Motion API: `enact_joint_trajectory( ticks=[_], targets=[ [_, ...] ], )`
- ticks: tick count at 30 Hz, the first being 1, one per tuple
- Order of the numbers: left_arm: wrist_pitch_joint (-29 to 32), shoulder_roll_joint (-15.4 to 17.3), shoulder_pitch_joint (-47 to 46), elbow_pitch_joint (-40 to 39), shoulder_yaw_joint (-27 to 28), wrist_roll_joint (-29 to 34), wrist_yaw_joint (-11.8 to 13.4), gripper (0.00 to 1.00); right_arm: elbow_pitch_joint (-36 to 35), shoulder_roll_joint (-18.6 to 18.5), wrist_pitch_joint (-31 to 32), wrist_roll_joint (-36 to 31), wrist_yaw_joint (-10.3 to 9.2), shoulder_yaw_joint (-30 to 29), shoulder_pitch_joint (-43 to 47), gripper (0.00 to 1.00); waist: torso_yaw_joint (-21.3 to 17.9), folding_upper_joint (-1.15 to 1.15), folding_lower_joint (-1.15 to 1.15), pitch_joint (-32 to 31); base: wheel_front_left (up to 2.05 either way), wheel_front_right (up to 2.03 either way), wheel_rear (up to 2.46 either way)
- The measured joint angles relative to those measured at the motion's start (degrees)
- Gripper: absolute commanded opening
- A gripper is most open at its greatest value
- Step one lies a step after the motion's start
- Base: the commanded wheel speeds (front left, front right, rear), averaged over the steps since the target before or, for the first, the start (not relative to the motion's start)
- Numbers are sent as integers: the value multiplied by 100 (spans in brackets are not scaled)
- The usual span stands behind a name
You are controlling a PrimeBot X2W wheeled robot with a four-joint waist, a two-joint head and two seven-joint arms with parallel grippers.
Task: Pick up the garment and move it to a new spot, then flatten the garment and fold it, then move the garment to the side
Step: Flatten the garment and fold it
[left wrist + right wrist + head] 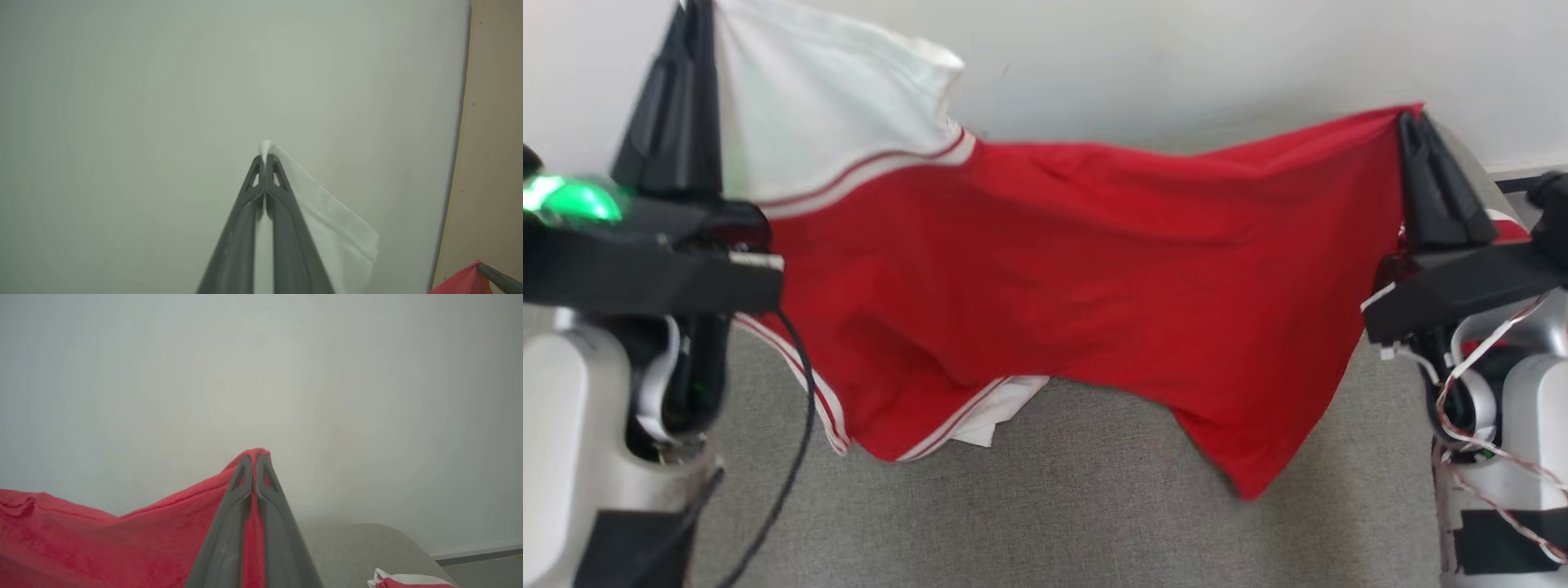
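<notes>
ITEM: garment (1094,269), red, white sleeve | PLACE: hung in the air over grey cushion (1054,514) | LEFT: left gripper (265,163) pinched on white sleeve edge | RIGHT: right gripper (254,459) pinched on red hem | HANDLING: judged light, limp, sagging mid-span; best taken at hems or corners, stretched taut.

Plain indoor room: grey upholstered surface (1094,506) against a white wall (1176,49).

You had a grey fabric surface (1094,506) before you, and a pale wall (1176,49) stood behind it.
</notes>
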Motion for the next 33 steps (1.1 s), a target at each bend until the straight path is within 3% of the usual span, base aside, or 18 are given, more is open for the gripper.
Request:
enact_joint_trajectory(
  ticks=[12, 22, 33],
  targets=[
    [169, 176, -1678, 146, -59, -166, -193, 0, -132, -326, -31, -67, 0, -1, -801, 0, -1, 0, 0, -135, 0, 0, 0],
    [279, 279, -2109, 528, -467, -181, -281, 0, -134, -454, 236, -33, 0, 58, -810, 0, -40, 0, 0, -186, 0, 0, 0],
    [112, 439, -2815, 1640, -803, -77, -303, 0, 812, -524, 97, 133, 0, 492, -1459, 0, -129, 0, 0, 185, 0, 0, 0]
  ],
)
